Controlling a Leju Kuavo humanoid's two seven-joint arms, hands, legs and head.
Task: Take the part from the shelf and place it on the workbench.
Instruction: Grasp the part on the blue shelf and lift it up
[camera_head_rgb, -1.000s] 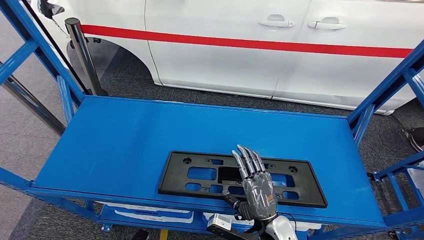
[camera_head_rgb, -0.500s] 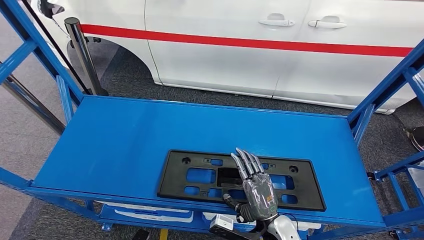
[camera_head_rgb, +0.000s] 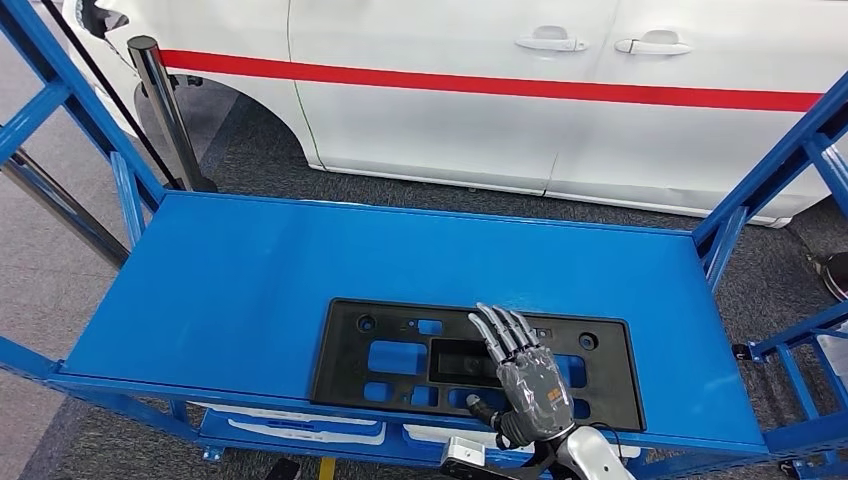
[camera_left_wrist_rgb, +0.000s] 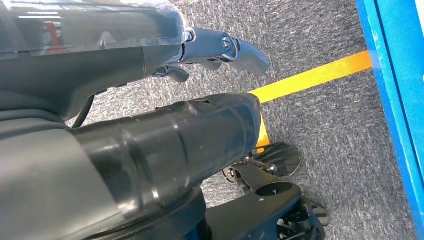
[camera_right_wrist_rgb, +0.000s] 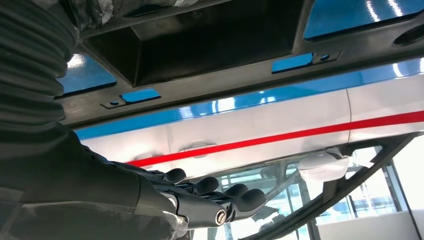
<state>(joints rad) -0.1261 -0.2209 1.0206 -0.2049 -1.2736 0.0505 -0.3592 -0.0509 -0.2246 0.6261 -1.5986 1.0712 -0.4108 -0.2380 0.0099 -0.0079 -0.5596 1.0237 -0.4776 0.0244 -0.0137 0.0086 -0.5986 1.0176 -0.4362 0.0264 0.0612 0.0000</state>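
On the blue shelf (camera_head_rgb: 250, 270), the right hand (camera_head_rgb: 527, 380) lies fingers-straight, ungripping, atop the black part (camera_head_rgb: 400, 352).

The right hand (camera_head_rgb: 528, 385) has silver-grey segmented fingers (camera_head_rgb: 503, 331), a glossy grey back, and a silver forearm.

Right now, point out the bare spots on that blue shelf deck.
The blue metal shelf deck is bare across its far half and whole left end, between the black plastic plate-holder frame and the blue uprights. The near middle is crowded: the frame lies there with the right hand over it.
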